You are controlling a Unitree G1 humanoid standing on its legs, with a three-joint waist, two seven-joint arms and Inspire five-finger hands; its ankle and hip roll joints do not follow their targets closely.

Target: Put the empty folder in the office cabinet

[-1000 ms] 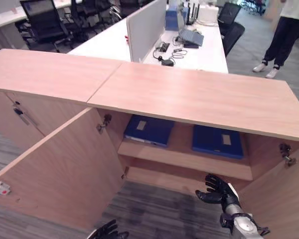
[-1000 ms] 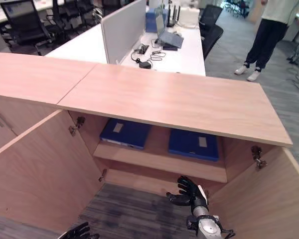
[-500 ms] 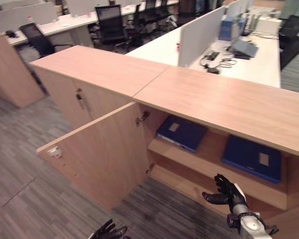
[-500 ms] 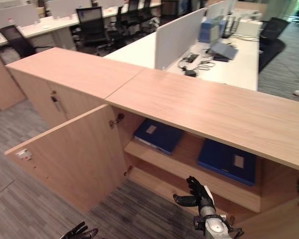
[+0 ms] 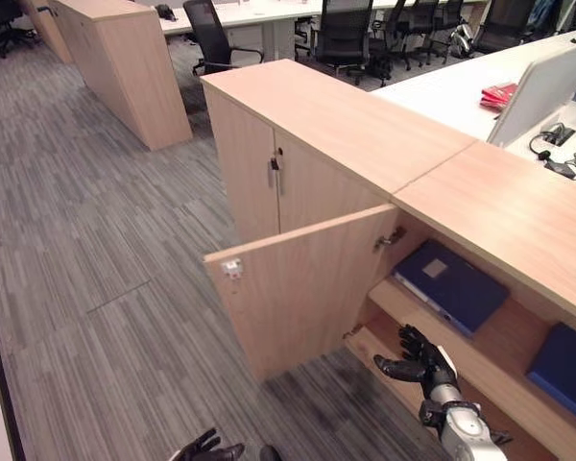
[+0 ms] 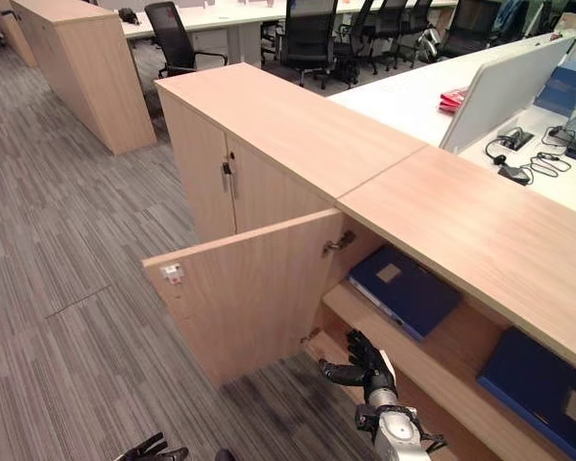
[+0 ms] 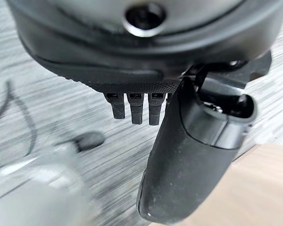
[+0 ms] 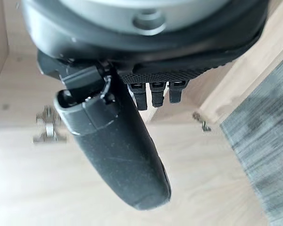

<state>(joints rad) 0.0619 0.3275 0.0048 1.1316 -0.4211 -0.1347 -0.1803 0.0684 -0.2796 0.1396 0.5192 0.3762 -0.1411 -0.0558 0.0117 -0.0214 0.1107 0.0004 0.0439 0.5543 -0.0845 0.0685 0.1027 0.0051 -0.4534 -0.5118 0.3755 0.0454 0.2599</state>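
Lying flat on the open cabinet (image 5: 298, 288) shelf: two blue folders (image 5: 450, 284).

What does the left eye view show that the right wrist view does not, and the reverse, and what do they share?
Left eye view: blue folders lying flat on the cabinet shelf, the open door, and the left hand at the bottom edge. Right wrist view: a metal hinge plate on the cabinet's wood, seen close. Shared: the open right hand, the cabinet's wood and the grey carpet.
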